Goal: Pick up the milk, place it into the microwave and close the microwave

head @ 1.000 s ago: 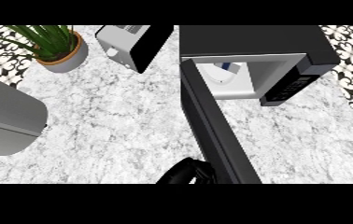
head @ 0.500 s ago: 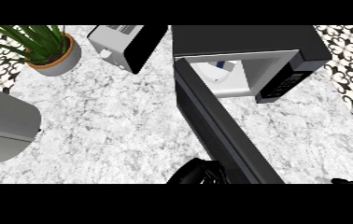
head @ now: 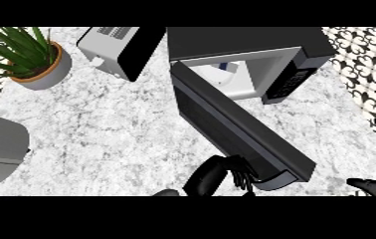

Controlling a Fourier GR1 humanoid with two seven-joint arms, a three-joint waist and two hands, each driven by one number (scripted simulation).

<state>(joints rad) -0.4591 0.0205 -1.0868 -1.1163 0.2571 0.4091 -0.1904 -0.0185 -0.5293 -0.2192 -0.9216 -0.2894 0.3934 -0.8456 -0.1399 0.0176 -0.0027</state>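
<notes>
The black microwave (head: 242, 44) stands at the back of the counter, its door (head: 235, 128) swung out towards me from a hinge at its left. Inside the white cavity stands the milk (head: 224, 71), a white carton with blue on it, partly hidden by the top of the microwave's opening. My left hand (head: 209, 178) comes up from the lower edge at the middle, and its fingers (head: 242, 173) rest against the door's outer face near the free end. Only a dark tip of my right hand (head: 360, 184) shows at the lower right corner.
A white and black toaster (head: 117, 49) sits left of the microwave. A potted green plant (head: 33, 59) stands at the far left, and a grey rounded object (head: 11, 148) pokes in from the left edge. Bare marble counter (head: 110, 133) lies between them.
My left hand has risen further into view and come against the door's free end. The door has swung a little, and the right hand's tip now shows at the lower right.
</notes>
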